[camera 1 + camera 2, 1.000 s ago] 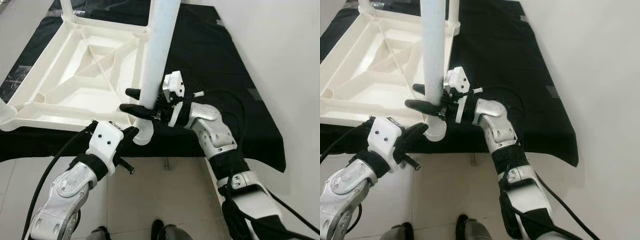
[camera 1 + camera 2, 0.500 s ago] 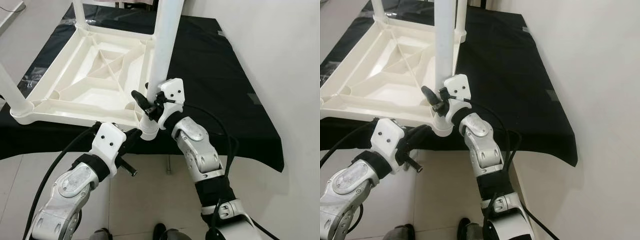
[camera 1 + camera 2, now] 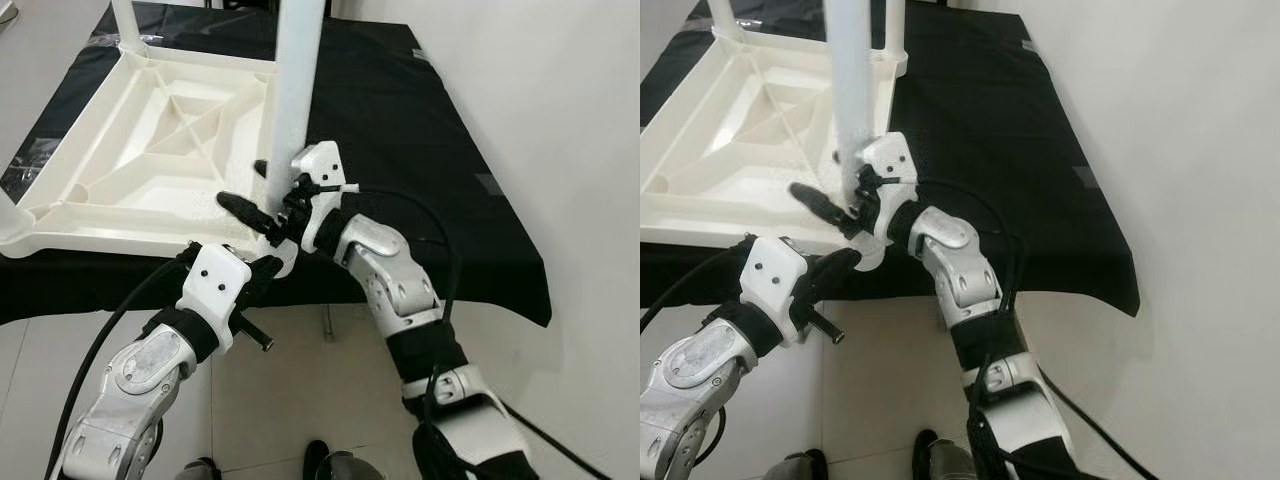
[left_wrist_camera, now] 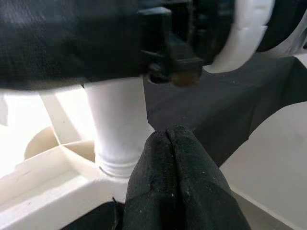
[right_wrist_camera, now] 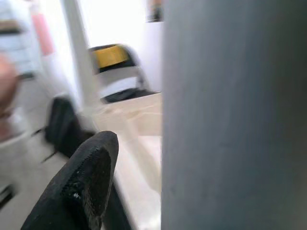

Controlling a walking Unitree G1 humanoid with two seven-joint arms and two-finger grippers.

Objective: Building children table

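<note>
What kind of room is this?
Probably a plain indoor workspace: tiled floor, bare white wall, and an upturned white table being assembled on a black cloth.

Upturned white table top lies on black cloth, near corner at the cloth's front edge. White leg stands upright in that corner. Right gripper straddles the leg, fingers spread. Left gripper sits just below the corner.

No text, label, brand or number can be read anywhere.
</note>
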